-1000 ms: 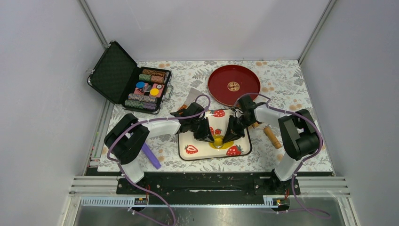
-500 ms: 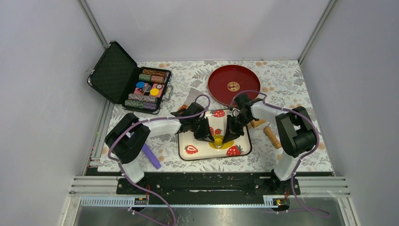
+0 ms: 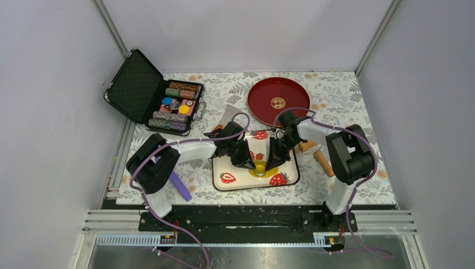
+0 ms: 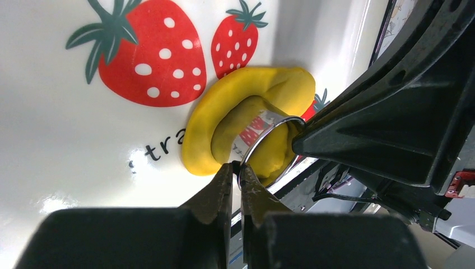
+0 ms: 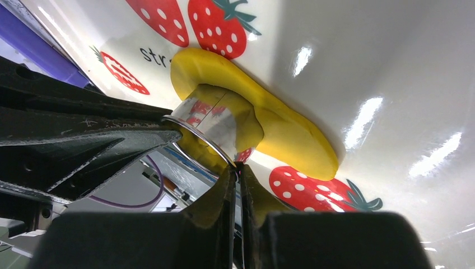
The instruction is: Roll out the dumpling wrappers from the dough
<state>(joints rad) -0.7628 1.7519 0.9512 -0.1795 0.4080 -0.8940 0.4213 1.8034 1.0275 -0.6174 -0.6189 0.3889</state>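
Note:
The yellow dough (image 4: 204, 131) lies flattened on the strawberry-print tray (image 3: 235, 180). A shiny metal ring cutter (image 4: 268, 140) stands pressed into it, with dough filling its inside. My left gripper (image 4: 236, 167) is shut on the ring's near rim. From the opposite side my right gripper (image 5: 236, 168) is shut on the rim of the same ring cutter (image 5: 208, 130), with the dough (image 5: 291, 140) spreading out past it. In the top view both grippers (image 3: 251, 163) (image 3: 271, 162) meet over the dough (image 3: 260, 167). Separate dumpling wrappers are out of view.
A red round plate (image 3: 278, 101) sits behind the tray. An open black case of poker chips (image 3: 176, 103) is at the back left. A wooden rolling pin (image 3: 320, 158) lies right of the tray, a purple tool (image 3: 179, 186) left of it.
My right gripper has closed the last bit onto the ring's rim, and its arm has shifted slightly left. The left gripper has kept its hold and place.

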